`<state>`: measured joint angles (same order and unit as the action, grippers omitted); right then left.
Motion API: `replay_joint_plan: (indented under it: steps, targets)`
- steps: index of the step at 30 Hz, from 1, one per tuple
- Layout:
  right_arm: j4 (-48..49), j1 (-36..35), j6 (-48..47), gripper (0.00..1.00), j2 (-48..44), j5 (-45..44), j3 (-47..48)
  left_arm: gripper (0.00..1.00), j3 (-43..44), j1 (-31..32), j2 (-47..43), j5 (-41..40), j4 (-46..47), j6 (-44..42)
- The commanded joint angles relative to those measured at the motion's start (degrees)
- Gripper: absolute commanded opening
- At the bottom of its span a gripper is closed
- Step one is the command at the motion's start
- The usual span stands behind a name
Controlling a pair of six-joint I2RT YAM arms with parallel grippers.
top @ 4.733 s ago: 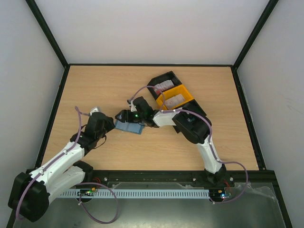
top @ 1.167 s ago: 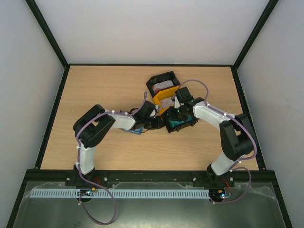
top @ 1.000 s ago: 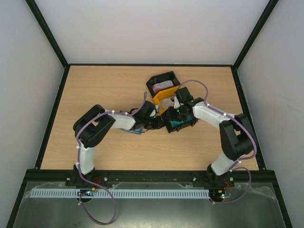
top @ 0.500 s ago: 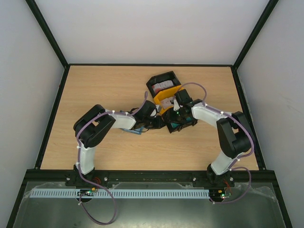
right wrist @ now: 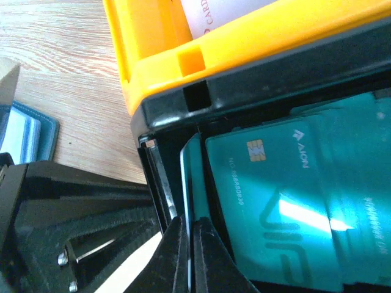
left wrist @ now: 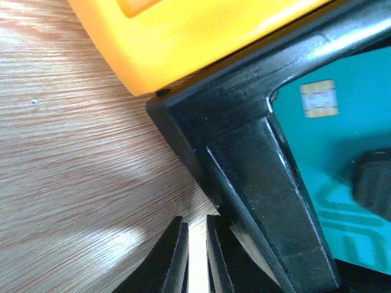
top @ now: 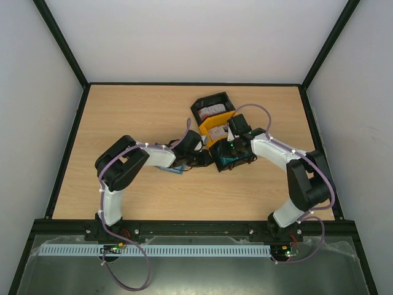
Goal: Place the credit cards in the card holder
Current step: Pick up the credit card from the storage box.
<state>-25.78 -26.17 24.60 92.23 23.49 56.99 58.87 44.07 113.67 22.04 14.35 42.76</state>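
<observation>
Three bins sit in a row right of centre on your table [top: 123, 117]. The far black bin [top: 212, 101] holds red-and-white cards [top: 213, 111]. The yellow bin [right wrist: 159, 49] in the middle holds pale cards [right wrist: 226, 12]. The near black bin [right wrist: 256, 67] holds the teal credit cards [right wrist: 275, 207], lying flat and overlapping.

Your right gripper [right wrist: 186, 229] is inside that near bin at its left wall. Its fingers are pinched together on the edge of one teal card [right wrist: 187, 177], which stands on edge between the wall and the flat stack.

Your left gripper [left wrist: 195, 220] is just outside the same bin's left corner, low over the wood. Its fingers are drawn almost together with only a thin slit between them, and you can see nothing held in it.

The card holder [right wrist: 27, 131] lies on the table left of the bins, close beside the left gripper and partly under that arm's wrist. Its pale inner pockets show, so it is open.
</observation>
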Motion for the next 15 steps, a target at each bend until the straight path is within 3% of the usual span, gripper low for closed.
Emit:
replay_joint_plan:
  steps: [1,8,15]
  targets:
    - [-5.08,-0.63,-0.94,0.02,-5.16,-4.14,1.37,0.12,1.37,0.39,-1.70,-0.12,0.90,-1.08]
    - [-6.88,-0.71,-0.40,0.02,-13.25,-7.53,2.49,0.24,1.01,0.35,-5.37,-2.68,-1.60,-2.15]
    - [1.97,-0.72,1.71,0.02,-25.37,-6.95,-1.98,0.57,-1.99,0.40,-15.49,-12.75,-5.73,-3.75]
